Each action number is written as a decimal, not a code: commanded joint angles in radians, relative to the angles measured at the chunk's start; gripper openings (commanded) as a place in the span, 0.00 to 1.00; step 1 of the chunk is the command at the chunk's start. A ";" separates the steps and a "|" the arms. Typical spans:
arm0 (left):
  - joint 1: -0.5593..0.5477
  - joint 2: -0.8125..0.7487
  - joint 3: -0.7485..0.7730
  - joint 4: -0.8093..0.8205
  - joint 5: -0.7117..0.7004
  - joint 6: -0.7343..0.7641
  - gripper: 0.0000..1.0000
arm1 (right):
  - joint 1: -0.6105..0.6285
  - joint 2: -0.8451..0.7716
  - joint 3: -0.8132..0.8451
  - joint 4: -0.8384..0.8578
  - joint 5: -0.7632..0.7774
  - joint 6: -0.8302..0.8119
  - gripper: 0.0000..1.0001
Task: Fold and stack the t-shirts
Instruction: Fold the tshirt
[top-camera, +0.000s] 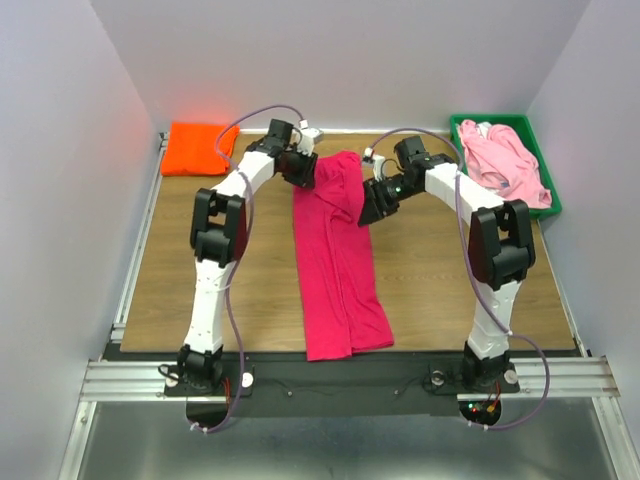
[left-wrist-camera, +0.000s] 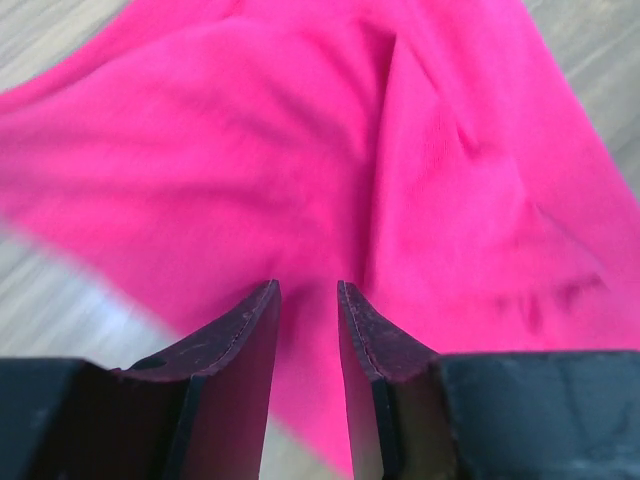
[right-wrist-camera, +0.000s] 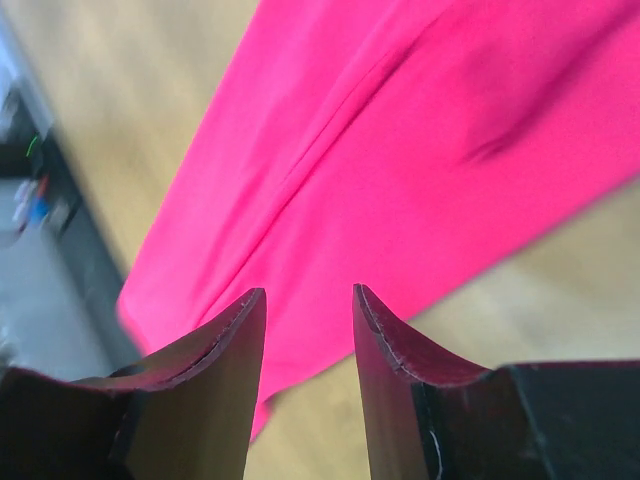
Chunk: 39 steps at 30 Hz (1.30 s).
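The crimson-magenta t-shirt (top-camera: 335, 270) lies as a long narrow strip down the middle of the table, its far end bunched between the two grippers. My left gripper (top-camera: 306, 174) is at the shirt's far left edge. In the left wrist view it (left-wrist-camera: 308, 285) is open with a narrow gap, just above the cloth (left-wrist-camera: 300, 150). My right gripper (top-camera: 370, 208) is at the shirt's far right edge. In the right wrist view it (right-wrist-camera: 308, 290) is open and empty over the shirt's edge (right-wrist-camera: 400, 150). The bright orange t-shirt (top-camera: 198, 147) lies folded at the far left corner. The pale pink t-shirt (top-camera: 505, 160) lies crumpled in the tray.
A green plastic tray (top-camera: 490, 119) stands at the far right corner. The wooden table (top-camera: 243, 295) has white walls on three sides and a metal rail along its near edge (top-camera: 340, 375).
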 joint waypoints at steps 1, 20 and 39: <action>0.034 -0.230 -0.084 0.065 0.067 -0.028 0.41 | 0.004 0.081 0.162 0.085 0.104 0.070 0.46; -0.014 -0.241 -0.491 0.171 0.122 -0.177 0.29 | 0.016 0.383 0.335 0.168 0.294 0.193 0.37; 0.094 0.118 0.086 0.019 0.160 -0.144 0.31 | -0.033 0.719 0.837 0.209 0.529 0.272 0.38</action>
